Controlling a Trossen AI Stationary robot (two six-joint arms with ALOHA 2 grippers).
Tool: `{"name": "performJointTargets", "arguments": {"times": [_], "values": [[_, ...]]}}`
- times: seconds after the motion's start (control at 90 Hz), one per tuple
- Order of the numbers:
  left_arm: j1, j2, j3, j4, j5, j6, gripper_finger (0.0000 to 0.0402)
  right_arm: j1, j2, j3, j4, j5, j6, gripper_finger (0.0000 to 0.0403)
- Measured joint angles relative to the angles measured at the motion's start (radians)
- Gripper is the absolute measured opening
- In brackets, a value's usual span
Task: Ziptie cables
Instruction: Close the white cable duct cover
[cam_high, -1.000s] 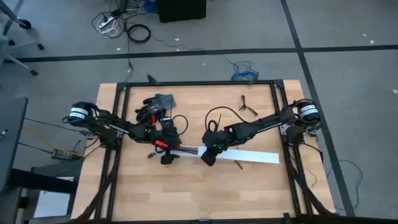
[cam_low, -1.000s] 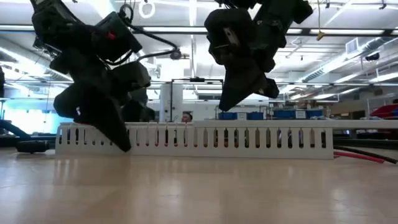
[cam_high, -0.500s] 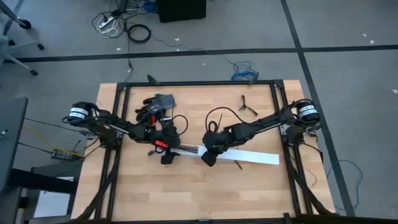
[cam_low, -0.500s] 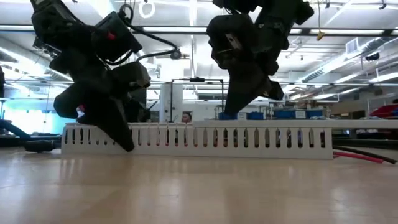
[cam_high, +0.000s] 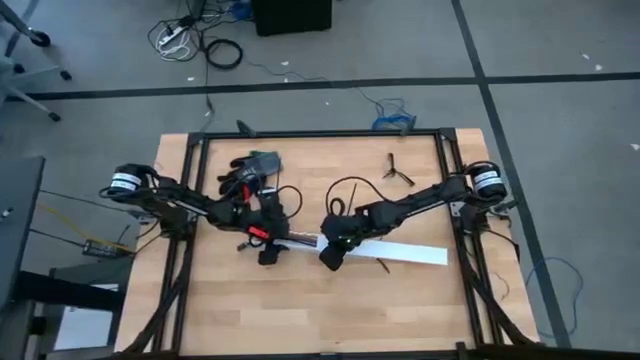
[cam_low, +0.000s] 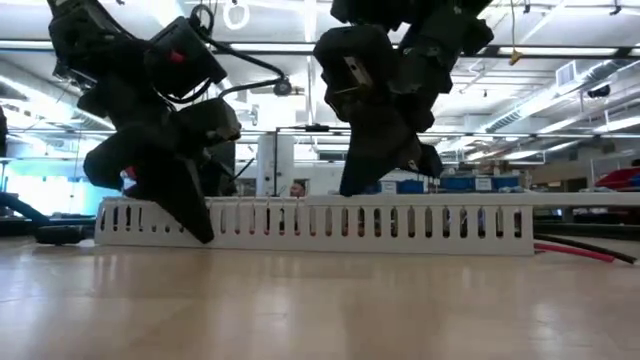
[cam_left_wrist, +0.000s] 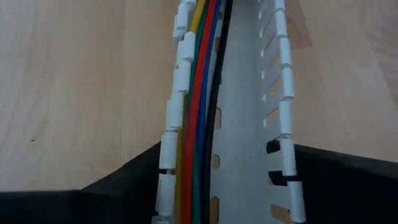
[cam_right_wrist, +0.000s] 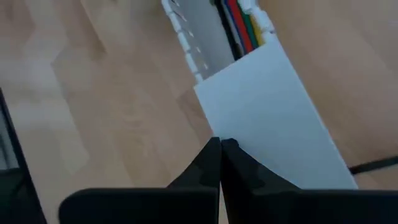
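Note:
A long white slotted channel (cam_high: 370, 246) lies on the table. Coloured cables (cam_left_wrist: 200, 106) (yellow, green, red, blue, black) run along its inside. A flat white lid (cam_right_wrist: 280, 118) covers the channel's right part. My left gripper (cam_high: 268, 250) is shut on the channel's left end. My right gripper (cam_high: 329, 257) is shut, its tips at the lid's left end. Thin red and black strands (cam_low: 580, 250) lie on the table near the channel; whether the ziptie is among them I cannot tell. My left gripper pinches the channel's two slotted side walls (cam_left_wrist: 166, 149) between its fingers, near the channel's left end. The fingers come slanting down from the left and lie across the channel, which rests on the table. My right gripper sets its shut fingertips (cam_right_wrist: 214, 155) on the lid's long edge (cam_right_wrist: 231, 140), close to the lid's left end. The fingers slant down from above, and the lid lies flat on top of the channel (cam_low: 345, 197).
A small black forked clip (cam_high: 398, 170) lies at the far right. A dark bundle of gear (cam_high: 250, 168) sits at the far left behind my left arm. A black frame (cam_high: 320, 135) runs round the tabletop. Bare wood (cam_high: 320, 310) spreads toward the near edge.
My right gripper has gone down onto the channel's top and then toward the table's left along it, staying shut. The channel has shifted slightly along the table.

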Motion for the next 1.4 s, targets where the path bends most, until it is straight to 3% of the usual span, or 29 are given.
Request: {"name": "performJointTargets", "arguments": {"times": [0.356, 0.6, 0.811, 1.4], "values": [[-0.005, 0.000, 0.000, 0.005, 0.010, -0.016, 0.0243, -0.029, -0.064, -0.002, 0.115, 0.041, -0.059, 0.0000], [-0.005, 0.000, 0.000, 0.003, 0.006, -0.022, 0.0243, -0.017, -0.119, -0.002, -0.081, 0.044, -0.042, 0.0000], [-0.005, 0.000, 0.000, 0.002, 0.003, -0.022, 0.0243, 0.001, -0.107, -0.002, -0.158, 0.036, -0.038, 0.0000], [-0.010, 0.000, 0.000, -0.001, -0.001, -0.023, 0.0243, -0.044, -0.016, 0.000, -0.036, -0.001, -0.072, 0.0000]]}}
